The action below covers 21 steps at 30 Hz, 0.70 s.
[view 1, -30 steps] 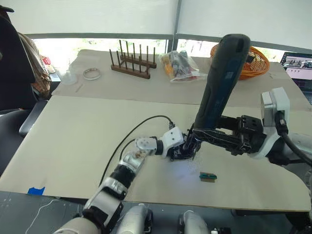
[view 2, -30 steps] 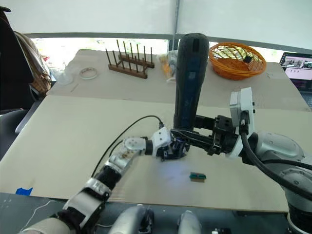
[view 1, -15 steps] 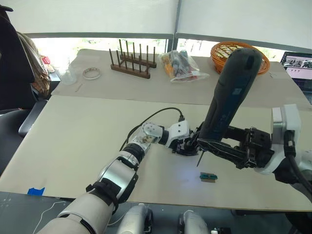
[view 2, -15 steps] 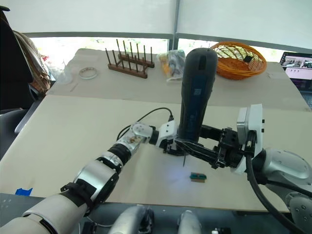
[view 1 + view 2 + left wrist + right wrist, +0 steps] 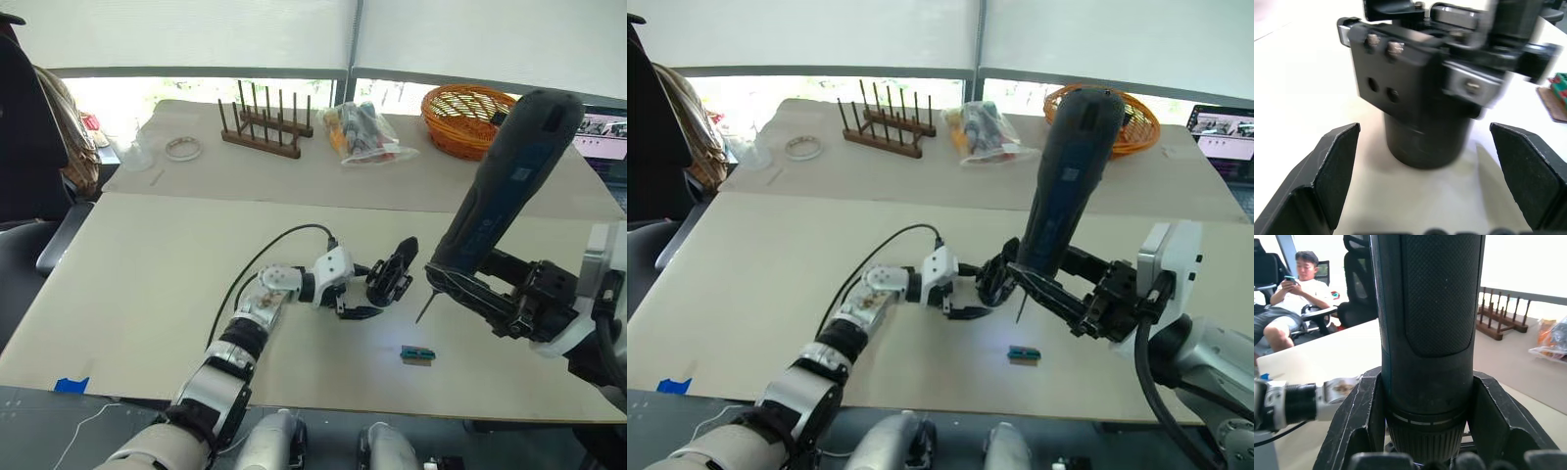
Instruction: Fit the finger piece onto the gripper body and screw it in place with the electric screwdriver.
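Big beige table by a window with the blinds down, a second table behind it with a wooden peg rack, an orange basket and a plastic bag of bits. The right gripper is clamped around the electric screwdriver, tilted, bit hanging above the table. The left gripper is spread wide, and the gripper body stands on the table between its fingers without touching them. A tiny green-and-black block lies nearby. The right wrist camera catches a person sitting in a chair; the left wrist one gets the body's screws up close.
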Each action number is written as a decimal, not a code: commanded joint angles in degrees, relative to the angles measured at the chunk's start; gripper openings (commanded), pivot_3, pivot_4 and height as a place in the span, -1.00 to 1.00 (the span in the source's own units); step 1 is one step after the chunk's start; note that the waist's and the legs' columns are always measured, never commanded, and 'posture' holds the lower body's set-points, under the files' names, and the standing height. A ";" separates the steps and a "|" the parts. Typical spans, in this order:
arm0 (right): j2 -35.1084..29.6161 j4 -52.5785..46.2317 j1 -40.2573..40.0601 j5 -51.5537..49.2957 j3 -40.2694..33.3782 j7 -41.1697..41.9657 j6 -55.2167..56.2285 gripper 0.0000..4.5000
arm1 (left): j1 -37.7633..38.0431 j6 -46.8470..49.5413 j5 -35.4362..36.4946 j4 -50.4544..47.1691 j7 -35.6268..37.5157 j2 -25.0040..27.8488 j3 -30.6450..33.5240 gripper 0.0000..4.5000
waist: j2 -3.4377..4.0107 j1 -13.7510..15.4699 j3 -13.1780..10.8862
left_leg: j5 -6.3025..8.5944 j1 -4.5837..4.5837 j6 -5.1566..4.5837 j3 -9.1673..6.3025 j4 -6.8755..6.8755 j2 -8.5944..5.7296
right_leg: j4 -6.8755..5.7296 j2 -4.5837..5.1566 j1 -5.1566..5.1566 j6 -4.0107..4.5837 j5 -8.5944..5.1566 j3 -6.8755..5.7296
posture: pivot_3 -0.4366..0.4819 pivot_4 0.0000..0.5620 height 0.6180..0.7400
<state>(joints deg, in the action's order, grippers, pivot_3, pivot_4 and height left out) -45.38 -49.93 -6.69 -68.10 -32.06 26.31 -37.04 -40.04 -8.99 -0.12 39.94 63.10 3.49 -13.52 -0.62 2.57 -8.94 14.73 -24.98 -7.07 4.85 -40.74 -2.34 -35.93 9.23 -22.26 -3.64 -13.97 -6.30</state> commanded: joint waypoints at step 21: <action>0.74 -3.85 -8.61 0.66 -4.80 1.91 4.70 -0.13 | 9.29 19.02 15.71 -37.29 22.54 19.22 -6.64 1.00 | 0.16 0.44 -0.02 | 0.00 0.29 0.07 -0.07 0.04 0.00 | 0.18 -0.14 0.03 0.00 -0.03 0.26 | -0.05 -0.47 1.00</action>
<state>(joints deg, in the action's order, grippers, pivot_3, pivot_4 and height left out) -45.52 -51.84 -15.19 -68.72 -35.46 27.90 -36.07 -30.40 8.87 13.75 5.70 85.07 23.59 -19.02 -0.46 3.01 -8.97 14.73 -24.68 -7.00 4.77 -40.70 -2.38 -35.75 9.08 -22.23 -3.65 -14.00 -5.93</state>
